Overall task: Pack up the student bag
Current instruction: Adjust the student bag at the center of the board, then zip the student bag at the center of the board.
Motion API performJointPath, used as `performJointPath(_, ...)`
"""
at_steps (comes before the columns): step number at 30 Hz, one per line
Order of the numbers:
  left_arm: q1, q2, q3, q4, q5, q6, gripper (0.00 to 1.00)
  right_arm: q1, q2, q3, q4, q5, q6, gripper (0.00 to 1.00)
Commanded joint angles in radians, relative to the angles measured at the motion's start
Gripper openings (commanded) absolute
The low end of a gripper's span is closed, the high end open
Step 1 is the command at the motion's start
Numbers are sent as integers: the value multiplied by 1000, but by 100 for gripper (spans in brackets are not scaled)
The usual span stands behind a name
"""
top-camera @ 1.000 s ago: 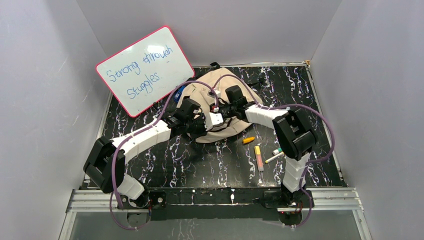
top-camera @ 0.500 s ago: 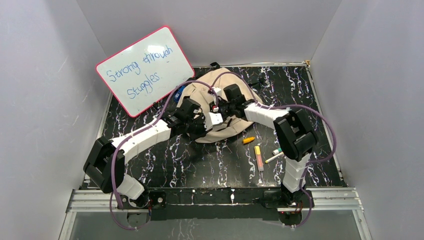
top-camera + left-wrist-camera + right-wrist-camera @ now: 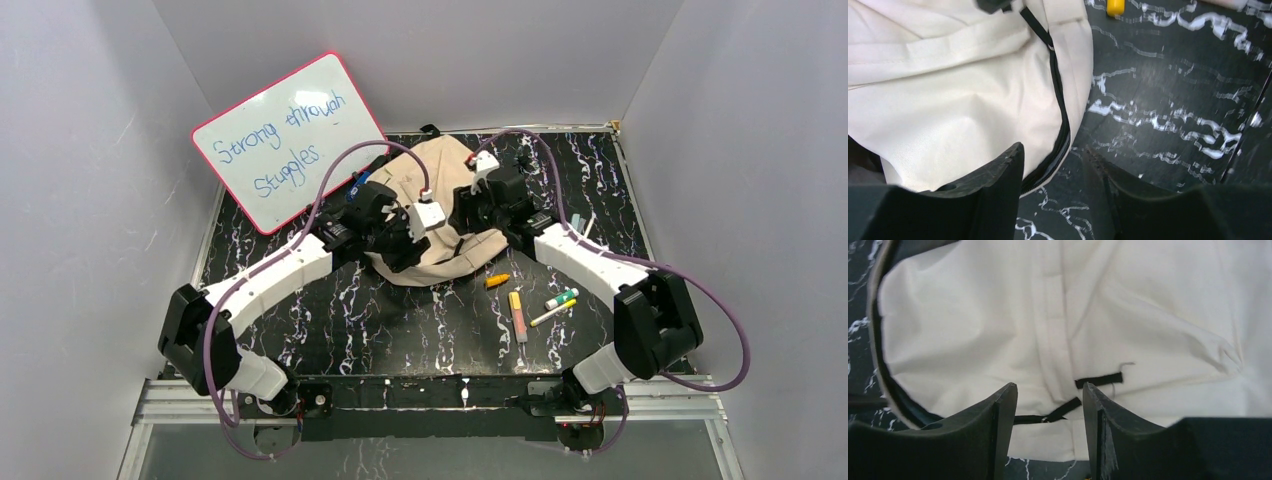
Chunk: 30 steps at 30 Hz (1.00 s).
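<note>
Overhead view: the beige student bag (image 3: pixel 440 175) lies at the back middle of the black marbled worktop (image 3: pixel 420 320), with both arms reaching over it. A whiteboard (image 3: pixel 290 140) leans at the back left, and a few markers (image 3: pixel 518 315) lie near the bag's front right.

Left wrist view: the left hand (image 3: pixel 1053 150) is parted and holds nothing — its fingers straddle the bag's zippered edge.

Right wrist view: the right hand (image 3: pixel 1049 387) is also spread and empty, above pale fabric and a black loop (image 3: pixel 1098 380).
</note>
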Motion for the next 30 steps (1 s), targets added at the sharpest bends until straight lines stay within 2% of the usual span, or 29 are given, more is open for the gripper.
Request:
performJointPath(1, -5, -37, 45, 107, 2, -185, 48, -75, -25, -43, -49, 156, 117, 60)
performJointPath(4, -6, -15, 50, 190, -85, -305, 53, -144, -30, -61, -69, 99, 176, 61)
performJointPath(7, -6, 31, 81, 198, -161, -371, 55, -183, -40, -80, -63, 46, 199, 62)
performJointPath(12, -12, 113, 95, 275, -104, -542, 59, -210, -38, -81, -65, 14, 213, 63)
performJointPath(15, -43, 148, 70, 357, -127, -641, 60, -228, -32, -86, -68, 3, 235, 63)
performJointPath(20, -122, 230, 62, 448, -251, -680, 60, -259, -18, -103, -41, -47, 265, 62)
performJointPath(25, -156, 302, 70, 480, -397, -707, 60, -276, 5, -99, -38, -86, 272, 60)
performJointPath(30, -161, 375, 107, 481, -447, -693, 60, -283, 13, -106, -23, -121, 278, 59)
